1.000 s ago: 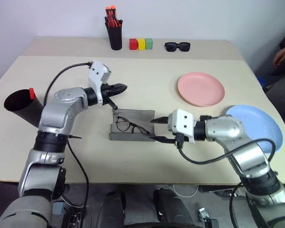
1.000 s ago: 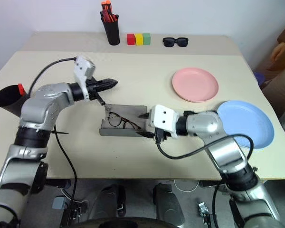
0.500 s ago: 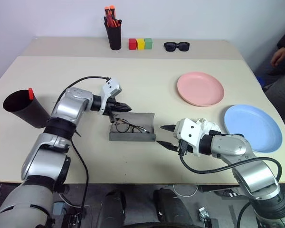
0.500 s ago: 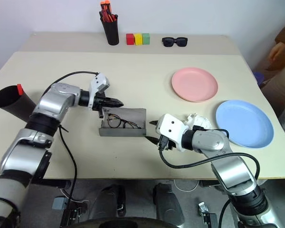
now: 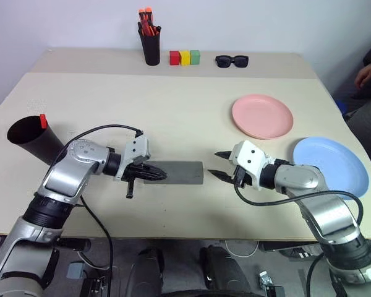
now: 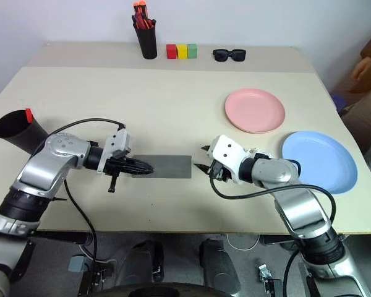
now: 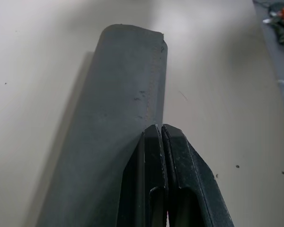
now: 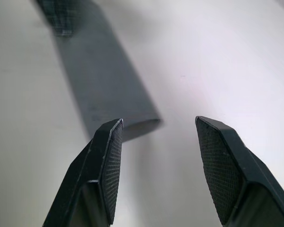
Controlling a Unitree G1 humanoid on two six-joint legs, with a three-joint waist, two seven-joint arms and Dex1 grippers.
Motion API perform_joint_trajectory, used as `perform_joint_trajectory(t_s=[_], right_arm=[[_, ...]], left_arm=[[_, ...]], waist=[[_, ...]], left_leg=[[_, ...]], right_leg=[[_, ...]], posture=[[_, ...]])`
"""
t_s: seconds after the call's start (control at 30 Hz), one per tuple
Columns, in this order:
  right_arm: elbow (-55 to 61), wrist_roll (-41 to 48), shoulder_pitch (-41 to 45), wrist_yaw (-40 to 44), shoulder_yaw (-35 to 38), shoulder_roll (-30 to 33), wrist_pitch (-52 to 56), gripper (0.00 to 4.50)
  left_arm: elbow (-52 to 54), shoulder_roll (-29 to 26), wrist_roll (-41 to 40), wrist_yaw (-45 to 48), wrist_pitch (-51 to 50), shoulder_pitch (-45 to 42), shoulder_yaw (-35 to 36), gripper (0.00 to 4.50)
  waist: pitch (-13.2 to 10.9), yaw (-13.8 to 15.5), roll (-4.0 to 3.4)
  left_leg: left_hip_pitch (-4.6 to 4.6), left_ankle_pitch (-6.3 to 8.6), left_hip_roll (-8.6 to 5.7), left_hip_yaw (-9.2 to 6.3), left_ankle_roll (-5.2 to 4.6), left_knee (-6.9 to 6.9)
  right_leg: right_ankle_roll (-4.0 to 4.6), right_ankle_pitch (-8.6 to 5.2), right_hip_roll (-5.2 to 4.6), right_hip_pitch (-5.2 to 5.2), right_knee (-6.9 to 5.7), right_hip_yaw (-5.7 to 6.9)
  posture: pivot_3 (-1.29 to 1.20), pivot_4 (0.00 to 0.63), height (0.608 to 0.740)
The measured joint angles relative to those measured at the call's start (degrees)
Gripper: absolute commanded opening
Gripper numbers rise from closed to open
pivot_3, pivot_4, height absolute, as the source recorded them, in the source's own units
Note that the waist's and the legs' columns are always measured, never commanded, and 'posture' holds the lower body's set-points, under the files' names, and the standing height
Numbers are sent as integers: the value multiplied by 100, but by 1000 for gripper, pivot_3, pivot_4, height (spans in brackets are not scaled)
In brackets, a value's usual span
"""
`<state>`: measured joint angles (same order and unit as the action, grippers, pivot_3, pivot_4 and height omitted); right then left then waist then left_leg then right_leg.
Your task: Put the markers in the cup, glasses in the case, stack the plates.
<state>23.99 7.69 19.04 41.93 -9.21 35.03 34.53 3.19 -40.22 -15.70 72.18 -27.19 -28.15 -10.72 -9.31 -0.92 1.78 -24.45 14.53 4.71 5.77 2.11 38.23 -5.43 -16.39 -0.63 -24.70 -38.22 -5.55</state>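
- Lying closed near the middle of the tabletop's near half, the grey case (image 5: 176, 172) has its lid down; the glasses cannot be seen.
- The left gripper (image 5: 153, 174) has its jaws pressed together, resting on the case's left end, as the left wrist view shows.
- The right gripper (image 5: 221, 165) sits just off the case's right end with its jaws spread, holding nothing and clear of the case.
- The black cup (image 5: 34, 140) leans at the tabletop's left edge, with a red-capped marker (image 5: 42, 120) showing at its rim; the second marker cannot be made out.
- The pink plate (image 5: 262, 116) lies toward the right side of the tabletop, and the light blue plate (image 5: 334, 163) lies near the right edge, nearer the front; the two are apart, not stacked.
- Along the far edge stand a smaller black cup of orange-red pens (image 5: 149, 42), three coloured blocks (image 5: 184, 57) and black sunglasses (image 5: 231, 60).
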Motion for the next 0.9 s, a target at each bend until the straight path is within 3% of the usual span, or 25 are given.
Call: perform_joint_trajectory(t_s=[0.17, 0.3, 0.5, 0.6, 0.7, 0.9], right_arm=[[-987, -654, 678, -790, -30, -83, 23, 2450], [-2395, -1488, 1163, -1363, -274, 52, -381, 2450], [-4235, -2234, 1737, -1537, -750, 107, -1466, 2450], [-4961, -2453, 2043, -1683, -833, 73, -1920, 1611], [-5377, -2567, 2108, -1736, -848, 42, -2266, 96], [-5478, -2800, 2122, -1800, -847, 52, -2708, 32]], left_arm=[[532, 702, -208, -1193, -1, 390, 670, 16], [1385, 1109, -327, -2080, -12, 1179, 1076, 16], [2029, 1088, -503, -2637, -148, 1713, 1332, 16], [2086, 1020, -505, -2742, -148, 1799, 1366, 0], [2129, 963, -505, -2832, -137, 1922, 1378, 0], [2221, 1037, -545, -3010, -99, 1964, 1367, 0]], waist=[[1, 15, 4], [2, -15, 0], [3, -33, -2], [3, -35, -2], [3, -20, -2], [1, -29, -6]], left_leg=[[-1, 2, -2, 2, -4, 3], [1, 2, -1, 7, -5, -1], [6, 2, -1, 9, -4, -2], [8, 2, -1, 9, -4, -1], [7, 2, -2, 9, -4, -2], [8, 2, -2, 9, -4, -3]], right_leg=[[-14, 8, -3, 3, 2, -3], [-17, 9, -2, 0, 2, -8], [-17, 9, -1, 1, 0, -9], [-16, 9, -2, 4, 1, -10], [-16, 9, -3, 4, 1, -10], [-17, 10, -2, 4, 1, -10]], posture=[[0, 150, 722], [0, 150, 722], [0, 150, 722], [0, 150, 722], [0, 150, 722], [0, 150, 722]])
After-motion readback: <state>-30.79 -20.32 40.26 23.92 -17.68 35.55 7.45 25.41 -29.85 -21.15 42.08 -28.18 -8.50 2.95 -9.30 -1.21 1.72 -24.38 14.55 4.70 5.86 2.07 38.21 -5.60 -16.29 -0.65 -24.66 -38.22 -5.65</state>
